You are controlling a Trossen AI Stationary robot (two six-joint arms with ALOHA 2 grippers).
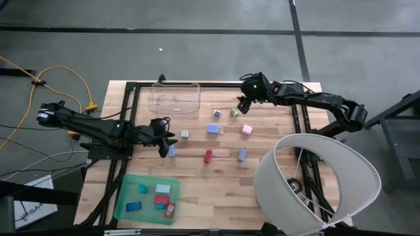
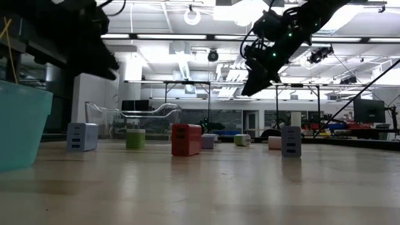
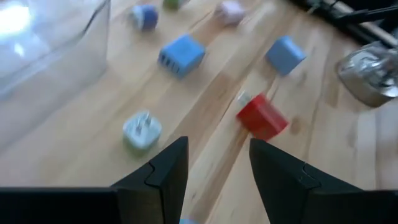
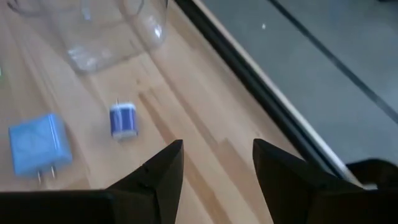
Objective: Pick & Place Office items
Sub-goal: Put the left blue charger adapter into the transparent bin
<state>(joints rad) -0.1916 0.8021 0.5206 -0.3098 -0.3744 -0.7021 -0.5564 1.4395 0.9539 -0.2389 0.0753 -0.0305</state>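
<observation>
Office items lie loose on the wooden table: a red block (image 1: pixel 208 156), a blue block (image 1: pixel 213 128), two light blue blocks (image 1: pixel 171 151) (image 1: pixel 241 155), a pink piece (image 1: pixel 247 130), a green piece (image 1: pixel 233 113), a small blue piece (image 1: pixel 216 113) and a pale plug piece (image 1: pixel 185 134). My left gripper (image 1: pixel 172 137) hovers open above the table's left middle, with the red block (image 3: pixel 261 117) ahead of its fingers (image 3: pixel 168 171). My right gripper (image 1: pixel 240 105) hangs open over the far middle, beside the green piece. The small blue piece (image 4: pixel 123 119) lies ahead of it.
A clear plastic bin (image 1: pixel 174 97) stands at the far edge. A green tray (image 1: pixel 125 203) at the near left holds several blocks. A large white lampshade (image 1: pixel 315 183) overhangs the near right corner. Black frame bars (image 1: pixel 298 121) run along the table's edges.
</observation>
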